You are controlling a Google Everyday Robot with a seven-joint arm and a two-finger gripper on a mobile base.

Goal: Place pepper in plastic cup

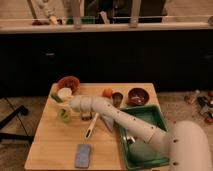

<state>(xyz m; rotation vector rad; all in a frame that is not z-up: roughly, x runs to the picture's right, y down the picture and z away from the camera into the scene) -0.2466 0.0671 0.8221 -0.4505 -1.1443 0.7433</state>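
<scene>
Dim, soft blur; pincer [59, 98] over table's left.

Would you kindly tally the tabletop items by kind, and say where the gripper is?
Cups: 3, plastic cup, white cup, metal cup
Bowls: 2
Produce: 2, pepper, orange
Tray: 1
Sponge: 1
Utensils: at least 2
Total: at least 11
Gripper: over the plastic cup.

The white arm [125, 120] reaches left across the wooden table [50, 150], and its gripper [61, 100] sits just above the lime-green plastic cup [64, 116]. The green pepper [56, 97] is at the gripper, beside the white cup [65, 93] (in front of a reddish bowl [69, 82]). A green tray [150, 150] lies at right.
</scene>
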